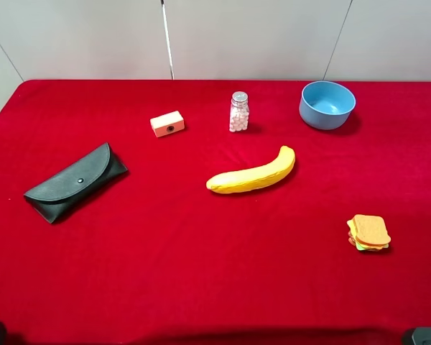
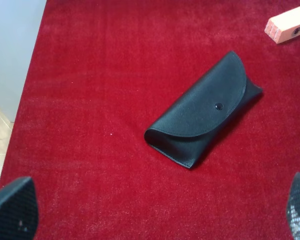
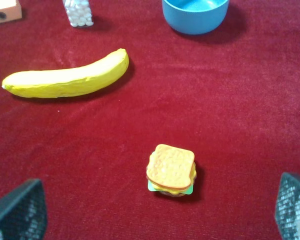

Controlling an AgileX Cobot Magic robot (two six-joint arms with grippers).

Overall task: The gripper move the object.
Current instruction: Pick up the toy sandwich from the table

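The toy sandwich (image 1: 368, 233) lies free on the red cloth (image 1: 129, 273).
From above, you see it front right, well apart from the banana (image 1: 252, 175). Your left gripper (image 2: 155, 215) gapes wide near a black glasses case (image 2: 205, 112). Your right gripper (image 3: 155, 210) gapes wide too, the sandwich ahead of it, untouched.

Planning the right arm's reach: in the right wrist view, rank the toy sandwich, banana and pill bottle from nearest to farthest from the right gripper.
1. The toy sandwich, on the cloth just ahead of the right gripper.
2. The banana, farther out and off to the side, toward the table's middle.
3. The pill bottle, beyond the banana.
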